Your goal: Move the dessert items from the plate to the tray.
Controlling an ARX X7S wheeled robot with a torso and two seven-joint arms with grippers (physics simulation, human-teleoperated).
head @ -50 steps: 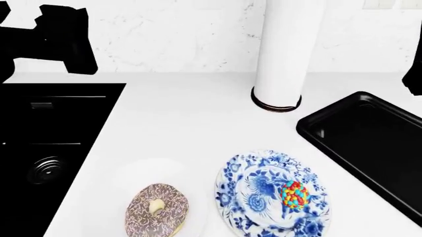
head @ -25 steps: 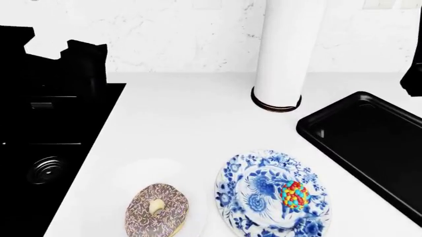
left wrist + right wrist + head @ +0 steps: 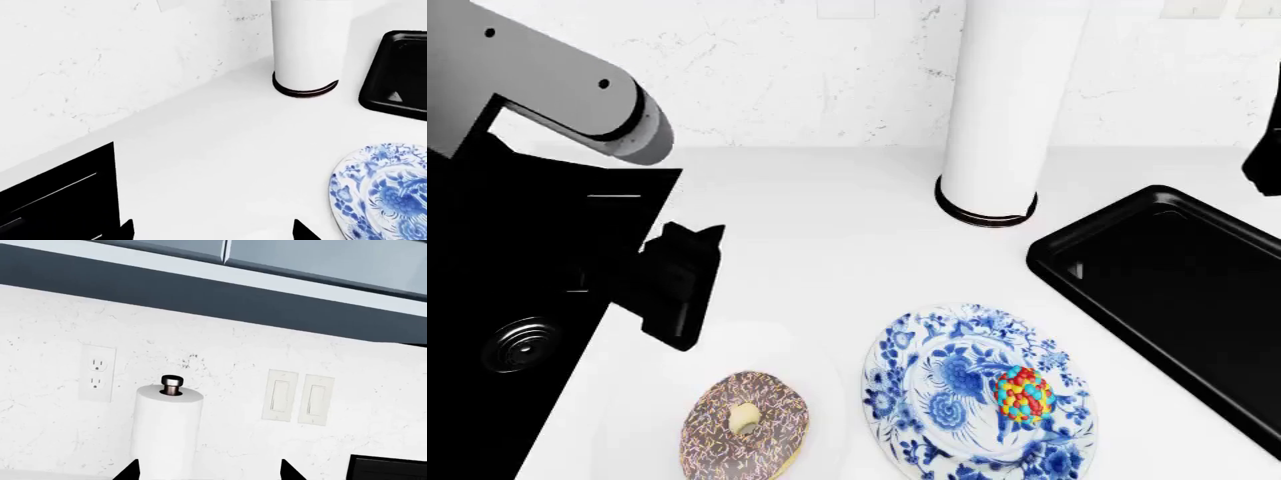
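The ring donut (image 3: 745, 425) with brown-pink frosting lies on a faint white plate (image 3: 701, 350) at the front of the counter. The candy ball (image 3: 1024, 393) sits on a blue-and-white plate (image 3: 941, 375) to its right; this plate's edge also shows in the left wrist view (image 3: 383, 197). The black tray (image 3: 1174, 285) lies empty at the right, with one corner in the left wrist view (image 3: 400, 70). My left gripper (image 3: 683, 278) hangs open above the counter, just behind and left of the donut; its jaws stand wide apart and empty (image 3: 213, 232). My right gripper (image 3: 210, 472) is open, raised and facing the wall.
A tall paper towel roll (image 3: 1008, 110) stands at the back between the plates and the tray. A black sink (image 3: 507, 310) fills the left side. The right arm (image 3: 1265, 160) shows only at the right edge. An outlet (image 3: 97, 372) and switches (image 3: 297, 397) are on the wall.
My left arm has swung down and to the right from the back left, and its gripper now hangs over the counter near the donut. The desserts and plates have not moved.
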